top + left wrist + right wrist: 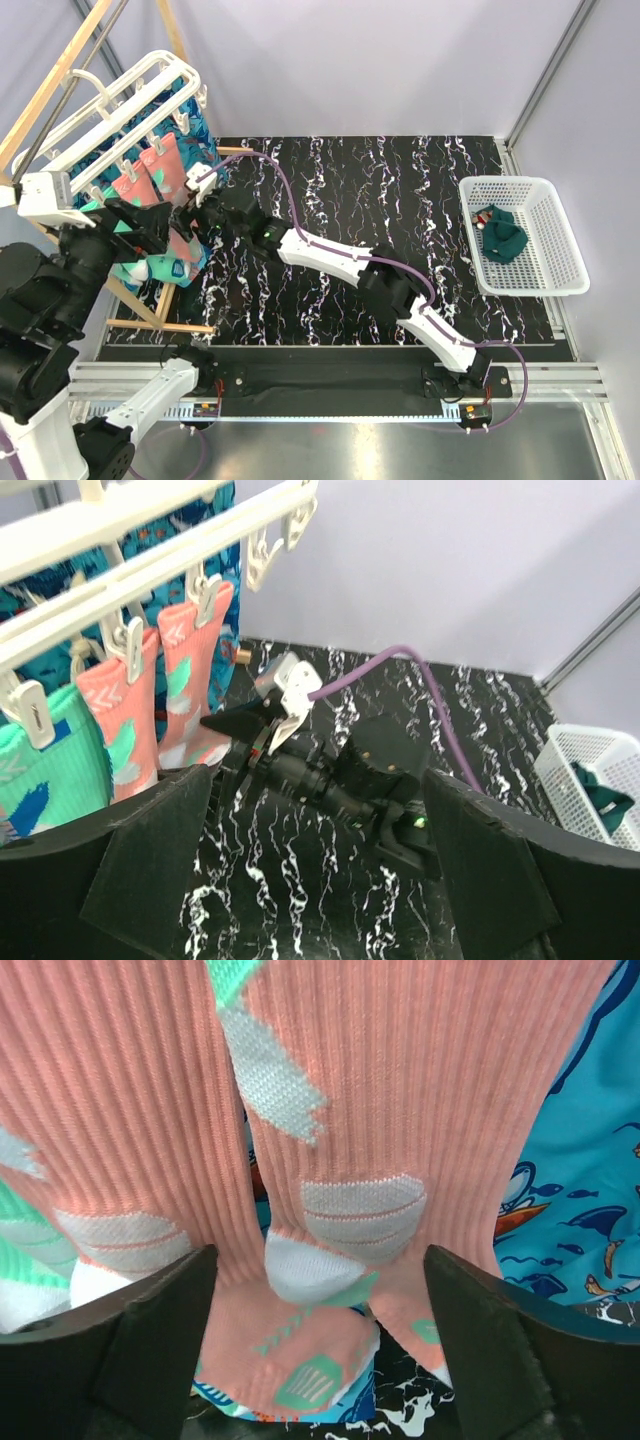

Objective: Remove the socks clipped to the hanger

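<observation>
The robot is at the grabbing step. The right gripper is wide open. Its two black fingers stand one on each side of the bottom part of a pink sock. They are not squeezing it yet. I cannot tell if they touch the cloth.

This pink sock hangs from a clip on the white hanger, which is at the far left, above the edge of the black worktop. A second pink sock hangs right beside it. A mint sock is next along, and a blue fish-print cloth hangs behind.

The left gripper is open too and holds nothing. It hangs near the hanger, looking across at the other arm.

One dark green sock lies in the white basket, well apart on the right side. So I think the job is only just begun, with most socks left on the hanger.

I think the right gripper now needs to shut on the pink sock and get a firm hold. Then it should pull down and away so the clip lets go. It should pinch just the one sock, because the other pink one is so close. The hanger may swing when the sock is pulled, so a slow tug looks best.
</observation>
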Tool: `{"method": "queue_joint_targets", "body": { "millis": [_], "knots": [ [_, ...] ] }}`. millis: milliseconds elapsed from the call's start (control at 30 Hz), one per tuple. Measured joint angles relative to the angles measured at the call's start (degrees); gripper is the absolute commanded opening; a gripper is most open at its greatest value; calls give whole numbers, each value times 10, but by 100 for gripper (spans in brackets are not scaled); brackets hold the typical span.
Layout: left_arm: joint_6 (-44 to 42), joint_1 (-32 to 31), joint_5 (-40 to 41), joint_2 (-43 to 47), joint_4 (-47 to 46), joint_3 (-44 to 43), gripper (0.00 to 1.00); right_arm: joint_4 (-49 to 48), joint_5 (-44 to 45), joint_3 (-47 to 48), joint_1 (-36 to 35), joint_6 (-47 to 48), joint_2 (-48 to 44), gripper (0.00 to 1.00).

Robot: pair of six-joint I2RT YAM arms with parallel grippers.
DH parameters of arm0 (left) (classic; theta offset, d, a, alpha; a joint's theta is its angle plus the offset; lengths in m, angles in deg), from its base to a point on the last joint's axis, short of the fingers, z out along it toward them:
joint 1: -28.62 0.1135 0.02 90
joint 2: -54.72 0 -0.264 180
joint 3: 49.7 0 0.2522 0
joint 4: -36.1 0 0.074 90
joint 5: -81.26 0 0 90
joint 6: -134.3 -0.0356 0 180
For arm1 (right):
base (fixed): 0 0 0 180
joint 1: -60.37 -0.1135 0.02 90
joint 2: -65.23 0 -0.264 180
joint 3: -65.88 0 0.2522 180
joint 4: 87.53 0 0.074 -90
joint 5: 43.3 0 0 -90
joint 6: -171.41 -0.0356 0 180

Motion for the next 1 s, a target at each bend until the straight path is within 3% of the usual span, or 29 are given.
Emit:
{"method": "queue_joint_targets", "body": {
  "millis": [33, 167, 233, 333, 367, 700, 733, 833, 933, 1000],
  "knots": [
    [0, 0, 0, 0, 2, -11, 92, -1, 0, 5, 0, 1, 5, 73],
    [0, 0, 0, 1, 11, -41, 91, -2, -1, 14, 0, 5, 19, 40],
    [0, 0, 5, 1, 17, -50, 91, -2, -2, 14, 0, 7, 21, 29],
    [0, 0, 14, 5, 22, -50, 91, -3, -12, 12, 0, 14, 21, 3],
    [0, 0, 18, 6, 20, -48, 91, -7, -16, 10, 0, 16, 21, 0],
    [9, 0, 19, -1, 20, -31, 93, -33, -17, -110, 1, 23, -26, 0],
    [12, 0, 19, 1, 16, -25, 93, -34, -17, -118, 1, 23, -32, 7],
    [17, 0, 19, 5, 5, 0, 93, -31, -19, -122, 3, 19, -41, 50],
    [21, 0, 19, 5, 1, 14, 94, -32, -26, -121, 4, 20, -48, 73],
    [22, 0, 19, 4, 0, 16, 95, -31, -29, -118, 4, 21, -49, 82]
  ]
}}
